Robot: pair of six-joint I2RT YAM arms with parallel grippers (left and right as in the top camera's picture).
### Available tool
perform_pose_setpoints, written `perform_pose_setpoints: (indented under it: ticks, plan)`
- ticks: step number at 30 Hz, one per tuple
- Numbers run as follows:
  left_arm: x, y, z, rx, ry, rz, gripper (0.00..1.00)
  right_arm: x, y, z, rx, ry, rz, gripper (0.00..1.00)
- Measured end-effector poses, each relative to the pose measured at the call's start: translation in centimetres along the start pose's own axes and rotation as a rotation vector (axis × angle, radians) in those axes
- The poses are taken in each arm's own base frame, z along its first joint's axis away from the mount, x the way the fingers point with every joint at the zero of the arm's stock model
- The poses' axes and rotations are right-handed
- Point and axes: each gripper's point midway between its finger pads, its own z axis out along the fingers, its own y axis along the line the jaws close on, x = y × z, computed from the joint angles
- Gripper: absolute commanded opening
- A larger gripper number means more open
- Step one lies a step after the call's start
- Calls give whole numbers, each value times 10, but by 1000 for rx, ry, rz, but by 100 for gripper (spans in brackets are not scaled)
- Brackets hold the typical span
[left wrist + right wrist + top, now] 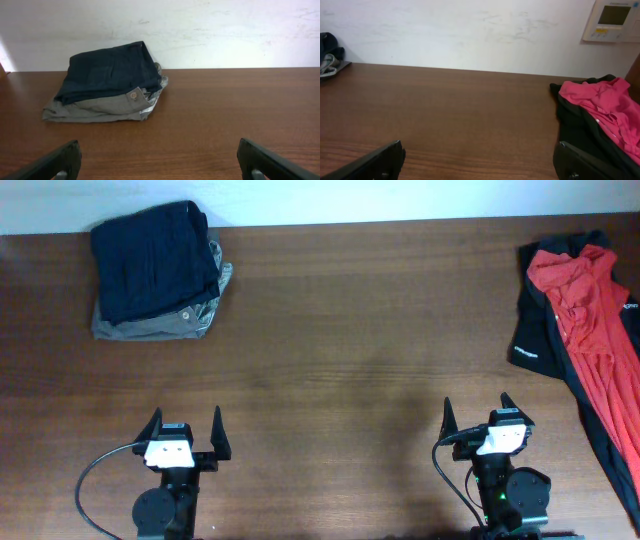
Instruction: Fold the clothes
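Jaws on both arms gape empty — crumpled red-black jacket (588, 315), folded navy-grey stack (150, 265).

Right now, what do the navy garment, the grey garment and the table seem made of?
Navy garment: probably denim, matte; thick fold, faint lines. Grey garment: likely cotton twill, matte; metal-looking button shows. Table: wood or wood-look laminate, slight sheen; brown grain streaks.

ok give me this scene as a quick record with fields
folded: blue garment stacked on grey garment, far left
unfolded: red-black garment, far right, crumpled
left gripper: open, empty
right gripper: open, empty
table: brown wood
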Motion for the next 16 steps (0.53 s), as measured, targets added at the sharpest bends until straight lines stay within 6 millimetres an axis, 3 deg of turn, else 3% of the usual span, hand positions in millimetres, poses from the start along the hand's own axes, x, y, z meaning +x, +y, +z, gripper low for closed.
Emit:
perform_pose_setpoints:
  ticks: [16]
  plan:
    - [0,0,0,0,0,0,99,0,0,0,0,0,0,99]
